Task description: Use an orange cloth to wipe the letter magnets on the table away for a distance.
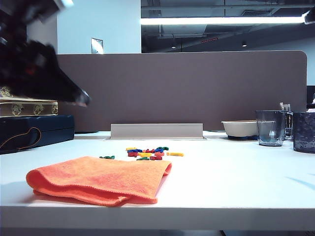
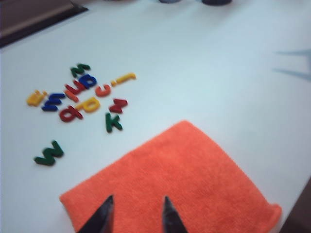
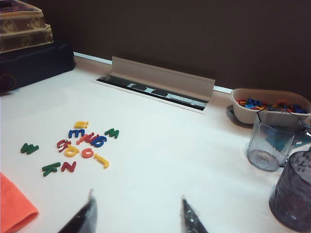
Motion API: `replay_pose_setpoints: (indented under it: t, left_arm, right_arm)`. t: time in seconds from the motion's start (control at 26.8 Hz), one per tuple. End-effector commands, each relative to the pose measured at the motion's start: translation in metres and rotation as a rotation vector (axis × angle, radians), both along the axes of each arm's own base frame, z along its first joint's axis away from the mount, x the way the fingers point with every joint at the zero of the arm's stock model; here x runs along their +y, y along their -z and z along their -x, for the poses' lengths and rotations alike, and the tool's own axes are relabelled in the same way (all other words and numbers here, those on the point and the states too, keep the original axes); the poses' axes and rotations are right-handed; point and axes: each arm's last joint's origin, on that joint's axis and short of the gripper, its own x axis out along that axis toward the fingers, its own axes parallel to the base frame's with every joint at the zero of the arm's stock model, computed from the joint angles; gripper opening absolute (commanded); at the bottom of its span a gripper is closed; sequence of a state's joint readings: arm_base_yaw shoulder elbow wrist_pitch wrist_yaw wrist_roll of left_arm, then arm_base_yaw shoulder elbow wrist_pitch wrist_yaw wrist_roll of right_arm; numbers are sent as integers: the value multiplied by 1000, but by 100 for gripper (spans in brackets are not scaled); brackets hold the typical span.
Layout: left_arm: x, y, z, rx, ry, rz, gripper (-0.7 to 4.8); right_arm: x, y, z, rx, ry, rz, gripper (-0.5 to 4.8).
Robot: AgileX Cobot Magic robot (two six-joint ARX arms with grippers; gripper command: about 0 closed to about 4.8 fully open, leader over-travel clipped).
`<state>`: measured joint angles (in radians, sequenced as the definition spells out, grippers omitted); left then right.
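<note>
The left gripper (image 2: 137, 216) hangs above the orange cloth (image 2: 177, 187), fingers parted, holding nothing; the right gripper (image 3: 138, 217) – jaws wide, empty – hovers over bare table (image 3: 160, 160); the letter magnets (image 2: 80, 97) lie scattered just beyond the cloth.

— What sort of place is this?
— An office. The white table (image 1: 236, 182) is a desk with a brown partition panel (image 1: 197, 88) along its back edge.
— Anything else?
— A cable flap (image 3: 160, 77) sits just before that panel; exposed ceiling ducts and a strip light (image 1: 221, 20) show above it.
</note>
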<state>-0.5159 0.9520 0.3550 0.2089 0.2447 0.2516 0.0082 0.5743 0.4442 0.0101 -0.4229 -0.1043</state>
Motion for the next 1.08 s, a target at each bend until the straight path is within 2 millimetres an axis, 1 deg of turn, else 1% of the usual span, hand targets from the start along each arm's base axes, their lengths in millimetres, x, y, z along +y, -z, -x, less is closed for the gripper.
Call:
replay_pose_setpoints:
  t: [0.04,0.11,0.19,0.22,0.26,0.3,0.34,0.37,0.6,0.75,0.97,1.08]
  left_arm:
    - [-11,6,-17,50,10,-35,125]
    - [-14,11,-23,82,11,-52,125]
    - [-16,13,-25,93,13,-57,126]
    - [-17,15,-27,99,14,-60,136]
    - [-17,16,-27,102,14,-61,170]
    - [-17,17,-28,106,13,-63,219]
    - [-18,18,-28,110,13,-66,285]
    - [-18,19,-29,113,12,-66,315]
    - [-19,19,-29,115,36,-52,319]
    - [-21,23,-31,130,74,-39,319]
    - [-28,33,-43,177,73,-64,319]
    - [-36,45,-55,240,95,-82,319]
  right_arm:
    - [0,-11,-9,-4,-3,3,245]
    - [0,-16,-19,15,-6,3,245]
    - [0,-19,-24,26,-6,3,245]
    - [0,-20,-28,33,-6,3,245]
    - [0,-20,-30,40,-6,3,245]
    - [0,-20,-33,47,-6,3,245]
    - [0,-20,-35,53,-6,3,245]
    - [0,-20,-37,59,-6,4,245]
    - [1,-17,-47,84,-6,4,249]
    - [1,-16,-50,79,-5,5,249]
    - [0,-20,-52,38,2,5,248]
    - [0,-19,-52,43,3,6,248]
